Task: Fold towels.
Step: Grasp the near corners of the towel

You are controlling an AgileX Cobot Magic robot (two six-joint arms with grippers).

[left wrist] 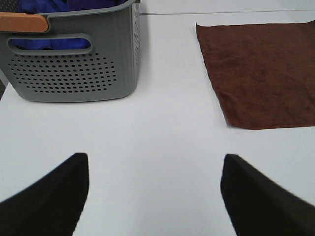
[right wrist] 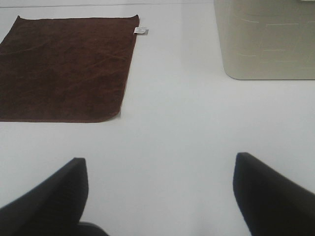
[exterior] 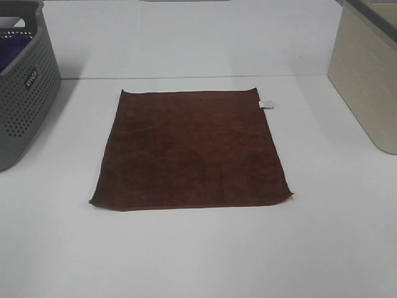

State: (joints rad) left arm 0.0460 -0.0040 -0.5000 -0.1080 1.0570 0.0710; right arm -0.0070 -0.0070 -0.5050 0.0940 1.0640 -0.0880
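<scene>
White bench (exterior: 198, 261) carried the towel (exterior: 192, 149) flat, unfolded, at frame centre; left pincer (left wrist: 155, 157) and right pincer (right wrist: 160, 157) gaped empty, so the first fold probably needed its lower corners gripped.

A bare lab-style test bench: plain white tabletop (exterior: 198, 248), with a grey perforated plastic basket (exterior: 28, 105) and a beige plastic bin (exterior: 366, 81) at its edges.

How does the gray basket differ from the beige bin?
The gray basket has perforated walls; the beige bin has solid ones. The basket holds blue cloth; the bin's inside is hidden. Both stand on the white table, clear of the brown towel.
</scene>
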